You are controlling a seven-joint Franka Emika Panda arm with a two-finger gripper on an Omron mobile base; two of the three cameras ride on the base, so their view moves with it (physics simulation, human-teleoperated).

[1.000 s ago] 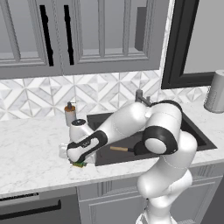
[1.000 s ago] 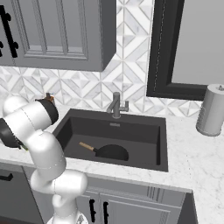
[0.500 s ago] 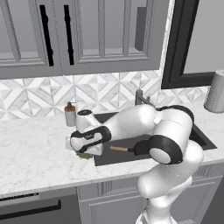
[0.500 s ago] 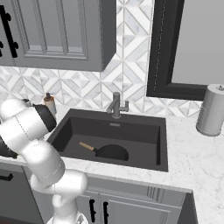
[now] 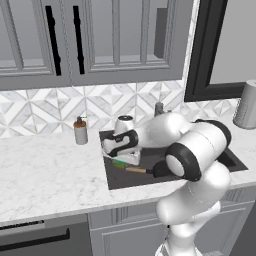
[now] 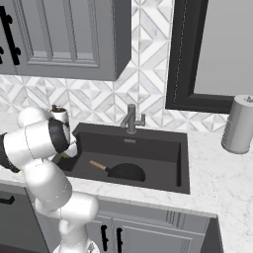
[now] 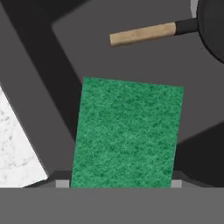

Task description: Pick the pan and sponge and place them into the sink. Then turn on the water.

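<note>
My gripper (image 5: 121,159) is shut on the green sponge (image 5: 119,163) and holds it low over the left end of the dark grey sink (image 5: 111,180). In the hand view the sponge (image 7: 127,133) sits between the fingertips, above the basin floor. The black pan (image 6: 127,173) lies inside the sink (image 6: 183,163), its wooden handle (image 6: 98,165) pointing left. That handle (image 7: 142,34) shows beyond the sponge in the hand view, and my arm hides most of the pan in the left base view. The faucet (image 6: 131,118) stands behind the basin with no water running.
A soap dispenser (image 5: 80,131) stands on the marble counter (image 5: 50,175) just left of the sink. A paper towel roll (image 6: 239,123) stands on the counter at the far right. Wall cabinets hang above, and a dark window frame is behind the sink's right side.
The hand has carried the sponge rightwards from the counter's edge to over the sink's left end. The pan has stayed put in the basin.
</note>
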